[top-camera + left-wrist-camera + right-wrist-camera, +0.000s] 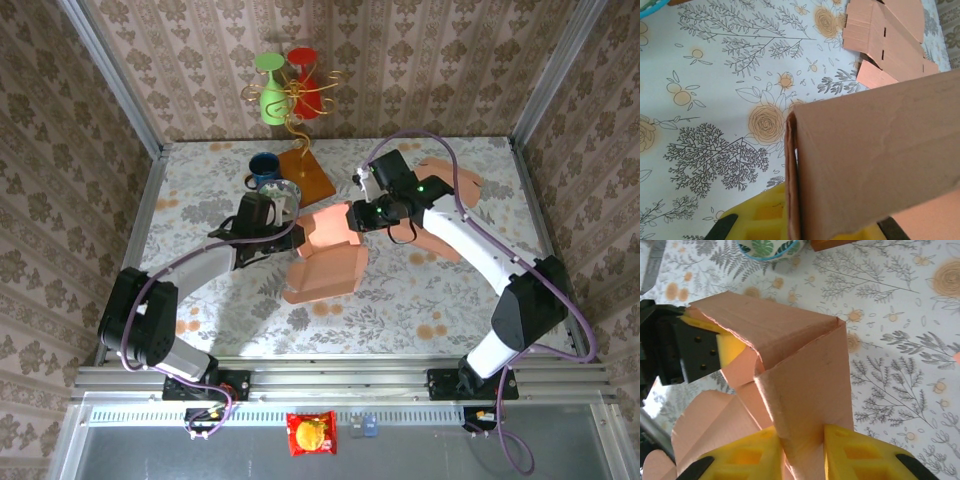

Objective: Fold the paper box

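The right gripper (pixel 802 450) pinches an upright flap of the paper box (pixel 330 262) between narrowly spaced yellow fingers (pixel 860 455). The left gripper (pixel 283 222) is clamped tight on the opposite wall. The box sits mid-table (pixel 430 300).

Floral table (pixel 420 300), mug (pixel 264 166), flat cardboard (pixel 890 40)

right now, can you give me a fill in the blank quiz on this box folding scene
The left fingers are shut on the paper ___.
The right fingers pinching that box are coloured ___.
The mug by the wire stand is ___.
That stand holds a red cup and a ___ one.
Missing: box, yellow, blue, green.
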Controlling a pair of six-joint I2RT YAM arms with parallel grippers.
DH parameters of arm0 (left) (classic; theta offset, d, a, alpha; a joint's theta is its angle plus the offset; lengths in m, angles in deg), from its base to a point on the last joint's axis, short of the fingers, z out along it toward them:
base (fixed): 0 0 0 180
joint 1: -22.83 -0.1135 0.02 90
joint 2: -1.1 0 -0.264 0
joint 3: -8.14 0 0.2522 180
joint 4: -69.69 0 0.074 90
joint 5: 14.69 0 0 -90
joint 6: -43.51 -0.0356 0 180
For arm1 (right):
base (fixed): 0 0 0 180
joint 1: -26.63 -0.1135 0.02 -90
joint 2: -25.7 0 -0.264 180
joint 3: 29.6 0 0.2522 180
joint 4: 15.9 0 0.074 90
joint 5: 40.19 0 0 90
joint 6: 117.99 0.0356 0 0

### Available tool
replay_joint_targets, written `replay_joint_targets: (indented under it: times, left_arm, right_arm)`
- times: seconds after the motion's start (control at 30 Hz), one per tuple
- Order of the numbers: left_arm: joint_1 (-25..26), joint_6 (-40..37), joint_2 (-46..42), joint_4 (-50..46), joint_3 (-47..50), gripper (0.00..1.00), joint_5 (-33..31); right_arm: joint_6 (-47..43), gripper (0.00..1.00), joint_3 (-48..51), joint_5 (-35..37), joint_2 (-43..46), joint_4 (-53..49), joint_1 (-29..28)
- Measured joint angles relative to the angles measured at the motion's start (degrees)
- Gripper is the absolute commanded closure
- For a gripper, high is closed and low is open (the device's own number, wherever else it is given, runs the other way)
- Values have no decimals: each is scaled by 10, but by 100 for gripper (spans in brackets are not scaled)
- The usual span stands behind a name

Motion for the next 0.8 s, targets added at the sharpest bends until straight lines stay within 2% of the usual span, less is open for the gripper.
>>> replay_joint_targets:
  times: [0.23, 0.43, 0.63, 0.8]
  left_arm:
    - [7, 0, -6, -14, 0, 100, -15]
    - [17, 1, -6, -31, -5, 100, -32]
    - [33, 14, -6, -61, -26, 100, -63]
    - [46, 23, -6, -80, -37, 100, -78]
  right_arm:
    - [-1, 83, -13, 80, -15, -17, -22]
    - [15, 100, -32, 168, -35, -43, -49]
    - [44, 100, -67, 307, -65, -84, -97]
    - [57, 91, -68, 339, -70, -90, -106]
